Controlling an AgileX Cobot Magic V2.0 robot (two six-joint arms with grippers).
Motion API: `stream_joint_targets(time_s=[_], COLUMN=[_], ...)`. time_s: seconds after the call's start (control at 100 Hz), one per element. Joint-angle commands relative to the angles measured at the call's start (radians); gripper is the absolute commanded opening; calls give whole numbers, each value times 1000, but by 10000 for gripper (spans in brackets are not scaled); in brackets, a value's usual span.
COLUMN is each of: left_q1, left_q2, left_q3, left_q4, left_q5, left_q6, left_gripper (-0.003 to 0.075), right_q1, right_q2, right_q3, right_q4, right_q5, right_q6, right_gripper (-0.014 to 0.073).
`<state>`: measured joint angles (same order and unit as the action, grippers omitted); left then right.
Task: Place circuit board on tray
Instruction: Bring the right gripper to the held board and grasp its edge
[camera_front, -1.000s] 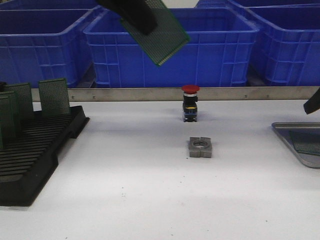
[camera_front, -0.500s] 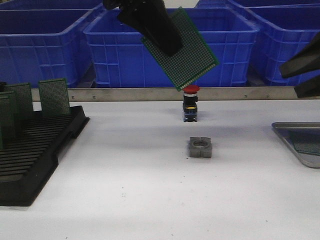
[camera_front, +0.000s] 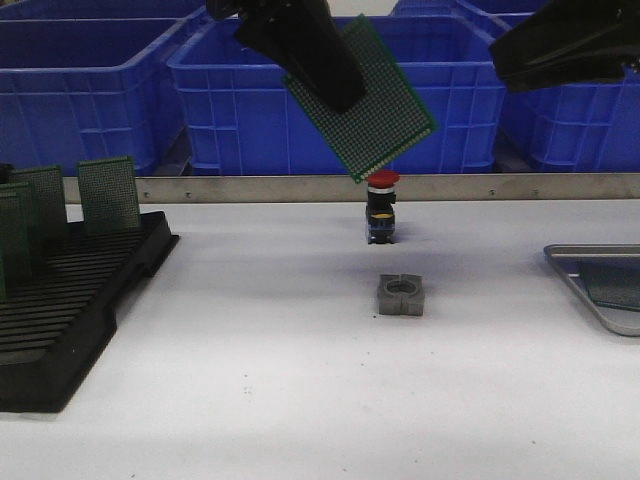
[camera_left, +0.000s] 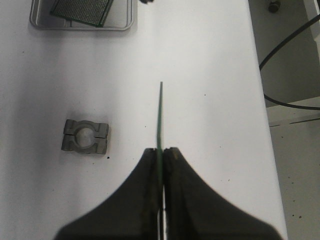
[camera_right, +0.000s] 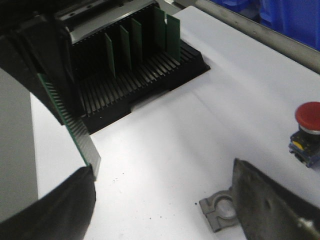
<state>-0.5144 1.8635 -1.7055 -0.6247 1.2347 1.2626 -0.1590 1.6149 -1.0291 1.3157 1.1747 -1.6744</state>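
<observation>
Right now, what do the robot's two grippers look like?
Both are mostly matte black with no cables showing. The left gripper has two broad flat jaws that taper toward narrow tips. The right gripper is a dark wedge-shaped form in the front view; up close, its jaw surfaces look scuffed and dull grey.

1. I count two pincers: the left pincer (camera_front: 335, 95) and the right pincer (camera_front: 520, 65).
2. One circuit board (camera_front: 375, 105) is up in the air, and one more board (camera_left: 82, 10) lies in the tray.
3. One tray (camera_front: 590, 300) on the table (camera_front: 300, 400).
4. One black slotted rack (camera_front: 70, 300); in the right wrist view I count five boards (camera_right: 135, 40) standing in it.
5. One red-capped push button (camera_front: 381, 207).
6. One grey metal clamp block (camera_front: 402, 295).
7. At least four blue bins (camera_front: 440, 110) along the back; the edges cut off any others.
</observation>
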Motion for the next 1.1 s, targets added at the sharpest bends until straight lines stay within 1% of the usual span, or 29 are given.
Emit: stream_joint_targets(time_s=[0.0, 0.2, 0.39, 0.59, 0.91, 0.99, 1.09], left_q1=[-6, -6, -6, -6, -6, -6, -6], left_q2=[-58, -58, -58, -58, -58, -58, -58], left_q3=[-24, -24, -24, -24, -24, -24, -24], left_q4=[-52, -52, -52, -52, -52, -52, -52], left_q5=[37, 37, 37, 37, 37, 37, 37], left_q6=[-10, -10, -10, -10, -10, -10, -10], left_gripper=[-18, -18, -18, -18, -18, -18, -18], right_q1=[36, 134, 194, 210, 218, 229, 250], right_q2=[-43, -43, -41, -35, 30, 36, 38], right_q3=[-27, -27, -27, -27, -27, -27, -27], right_q4=[69, 66, 60, 60, 60, 60, 60], right_q5=[127, 59, -20, -40, -13, -13, -14], right_q6=[-40, -60, -79, -83, -83, -83, -83], right_gripper=[583, 582, 581, 581, 579, 541, 439])
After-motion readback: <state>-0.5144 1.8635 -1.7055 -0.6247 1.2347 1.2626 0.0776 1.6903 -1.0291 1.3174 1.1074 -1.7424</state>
